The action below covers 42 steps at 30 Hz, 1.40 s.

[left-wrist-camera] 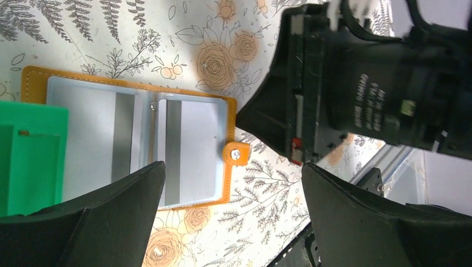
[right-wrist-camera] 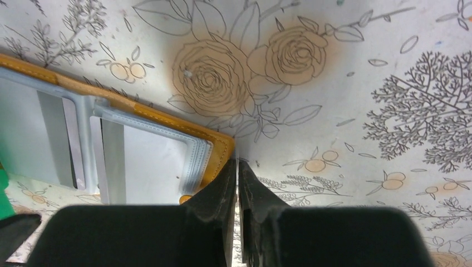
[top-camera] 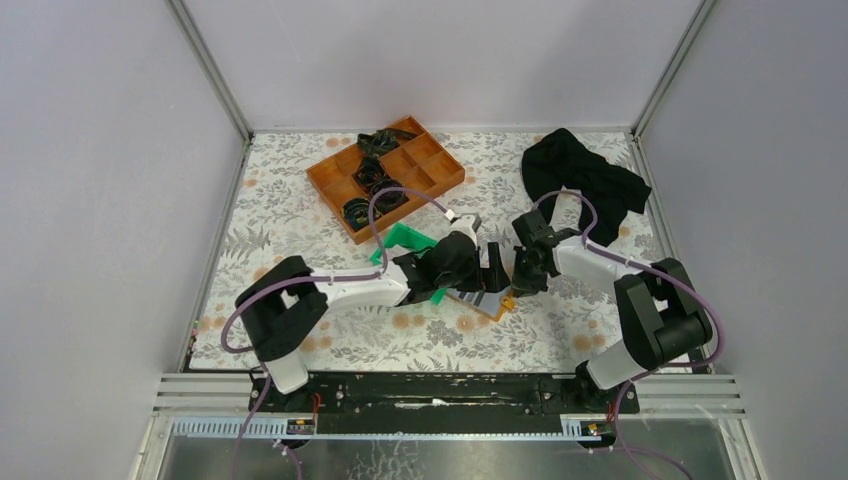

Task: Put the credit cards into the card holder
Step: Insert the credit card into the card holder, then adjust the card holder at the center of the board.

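Evidently the card holder is spread open and flat, pale inside upward, so its clear pockets can be reached. It lies on the table about midway across and nearer the near edge than the far one, between the two arms. Two credit cards show in it, one per side, each whitish with a grey stripe and seemingly seated in its pocket. Whether more cards remain outside, I cannot tell.

The right gripper has its fingers pressed almost together at the wallet's orange border, close to a corner and the snap tab. It looks like a nip on the cover, probably to keep the wallet from sliding or folding shut.

The left gripper hangs just above the same side with its jaws spread wide and nothing between them, which suits a card just let go.

A green bin overlaps the holder's other end. Farther off, an orange compartment tray sits by the far edge and a black cloth lies in the far right corner.
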Motion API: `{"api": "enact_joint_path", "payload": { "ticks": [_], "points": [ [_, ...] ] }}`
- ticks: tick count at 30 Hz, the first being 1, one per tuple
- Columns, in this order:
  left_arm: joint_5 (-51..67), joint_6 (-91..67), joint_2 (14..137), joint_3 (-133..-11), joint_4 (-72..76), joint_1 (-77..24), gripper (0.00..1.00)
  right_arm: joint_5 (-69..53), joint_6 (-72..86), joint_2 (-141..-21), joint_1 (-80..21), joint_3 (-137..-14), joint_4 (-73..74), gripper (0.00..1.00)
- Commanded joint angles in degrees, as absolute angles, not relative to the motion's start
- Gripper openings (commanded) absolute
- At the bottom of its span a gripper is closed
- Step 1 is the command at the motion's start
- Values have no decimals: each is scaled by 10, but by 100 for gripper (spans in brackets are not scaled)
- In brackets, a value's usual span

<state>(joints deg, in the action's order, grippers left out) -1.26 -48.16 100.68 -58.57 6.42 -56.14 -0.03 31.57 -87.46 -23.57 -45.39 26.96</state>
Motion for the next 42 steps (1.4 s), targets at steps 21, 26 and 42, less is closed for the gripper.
{"api": "enact_joint_path", "payload": {
  "ticks": [21, 26, 42],
  "points": [
    [-103, -519, 865, -395, 43, -577, 100, 37, 276, -993, -220, -581, 246, 12],
    [-131, -534, 824, -364, 6, -580, 100, 64, 265, -984, -215, -598, 261, 13],
    [-158, -555, 677, -332, -70, -592, 100, 71, 216, -878, -241, -670, 285, 23]
  ]
}}
